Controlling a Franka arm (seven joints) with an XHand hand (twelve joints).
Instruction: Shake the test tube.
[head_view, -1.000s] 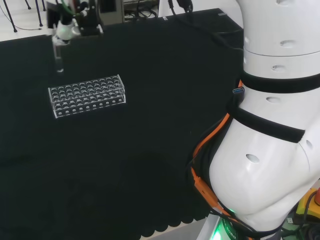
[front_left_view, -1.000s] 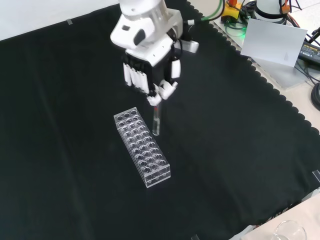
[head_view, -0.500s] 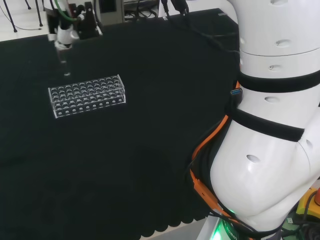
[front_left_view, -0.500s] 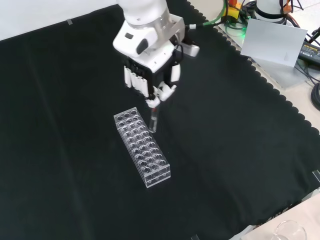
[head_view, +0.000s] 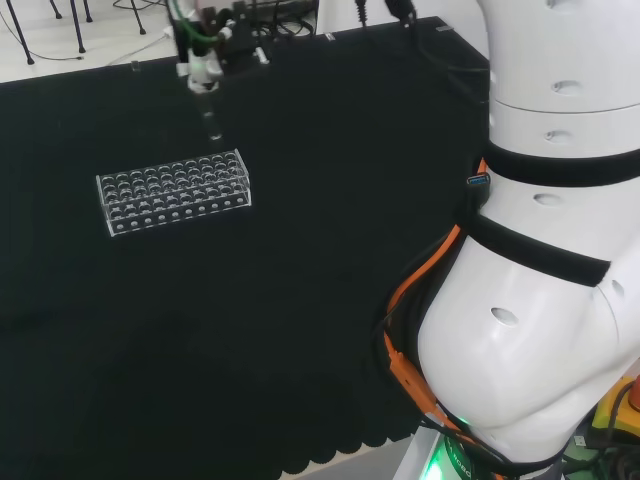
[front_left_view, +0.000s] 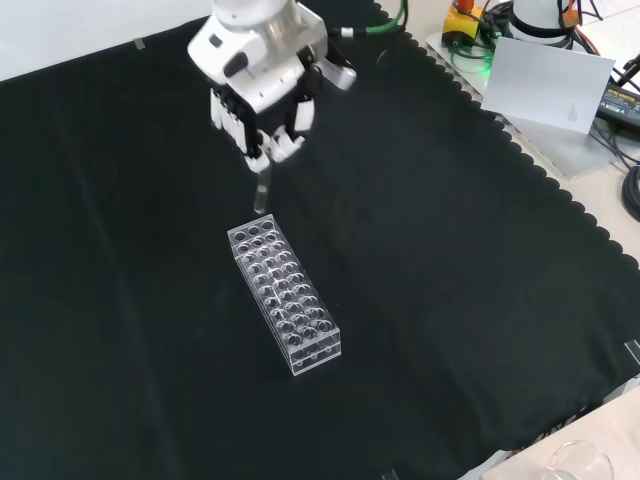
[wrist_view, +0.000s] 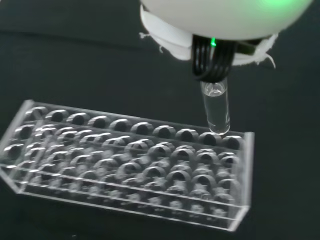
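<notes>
A clear test tube (front_left_view: 261, 192) hangs upright from the black and white hand (front_left_view: 258, 105), whose fingers are curled round its top. In the head view the hand (head_view: 205, 60) holds the tube (head_view: 212, 120) above the cloth, just beyond the right half of the clear plastic rack's far long side. In the front view the tube's lower end is just above the far end of the rack (front_left_view: 285, 296). The wrist view has the tube (wrist_view: 216, 107) close up, its rounded end over one end of the rack (wrist_view: 130, 165), whose holes look vacant.
The black cloth (front_left_view: 450, 250) covers the bench with a scalloped edge at the right in the front view. A grey sheet (front_left_view: 555, 85) and cables lie beyond that edge. The rim of a glass vessel (front_left_view: 580, 462) shows at the bottom right corner.
The hand with the tube has swung rightwards in the head view, from behind the rack's left half to behind its right half; in the front view it moved up and left.
</notes>
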